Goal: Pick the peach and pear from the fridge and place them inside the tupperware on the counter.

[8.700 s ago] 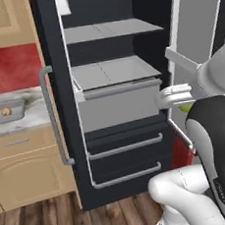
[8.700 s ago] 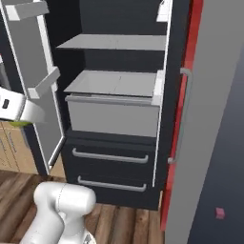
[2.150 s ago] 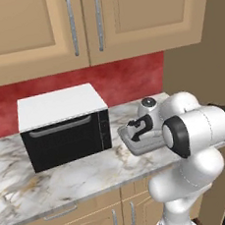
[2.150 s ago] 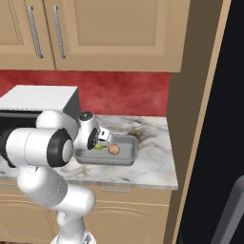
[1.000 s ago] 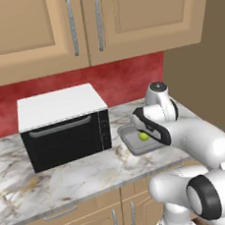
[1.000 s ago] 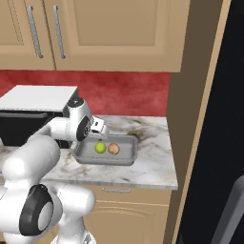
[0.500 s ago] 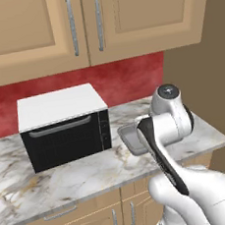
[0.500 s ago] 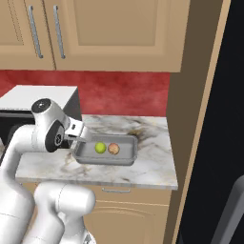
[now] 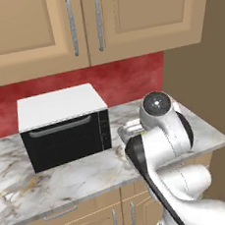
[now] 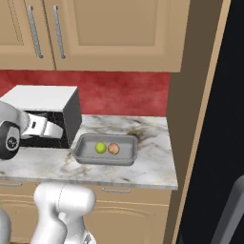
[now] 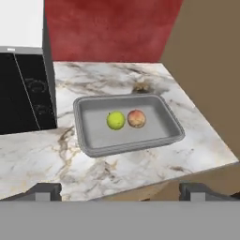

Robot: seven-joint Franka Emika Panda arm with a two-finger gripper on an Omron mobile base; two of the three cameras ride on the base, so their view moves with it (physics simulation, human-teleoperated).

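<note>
Hand view: gripper [image 11: 119, 190] spread wide, its two dark fingertips [image 11: 44, 191] at the lower left and lower right of the frame, nothing between them, touching nothing. It hangs back from the counter [image 11: 126, 75] edge.

Tupperware [image 11: 91, 140] sits mid-frame on the marble, just right of the black microwave [image 11: 23, 89]. Inside it, the pear [image 11: 116, 120] lies left and the peach [image 11: 136, 118] right, side by side, about touching.

Right base view: tupperware [image 10: 86, 156] at centre, pear [image 10: 100, 147] and peach [image 10: 113, 149] in it; fridge [image 10: 224, 119] dark along the right edge.

Left base view: the arm covers most of the tupperware [image 9: 128, 130], lower right of centre.
</note>
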